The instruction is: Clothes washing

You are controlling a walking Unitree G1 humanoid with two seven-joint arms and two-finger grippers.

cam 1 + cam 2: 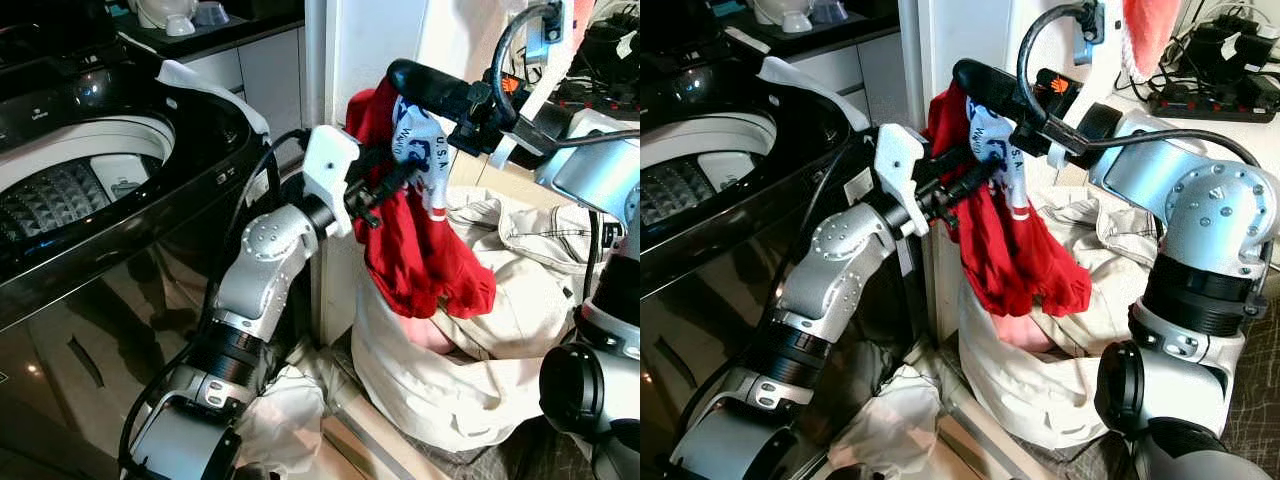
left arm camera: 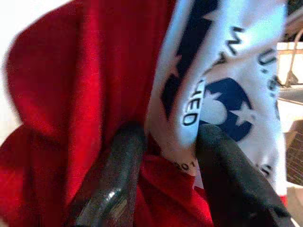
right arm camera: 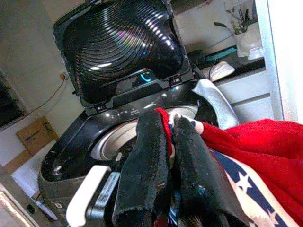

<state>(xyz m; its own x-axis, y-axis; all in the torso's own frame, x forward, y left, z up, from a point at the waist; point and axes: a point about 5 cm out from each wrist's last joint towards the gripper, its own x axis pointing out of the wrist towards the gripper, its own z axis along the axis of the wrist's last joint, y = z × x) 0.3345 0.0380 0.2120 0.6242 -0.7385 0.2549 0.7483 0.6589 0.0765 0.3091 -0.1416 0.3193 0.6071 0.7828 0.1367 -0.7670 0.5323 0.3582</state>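
The red garment point(image 1: 420, 255) is showing a white-and-navy print point(image 2: 222, 90) with stars, reading "U.S.A" in the left eye view; the left wrist view is giving partial letters "ED", "W" and "U.S".
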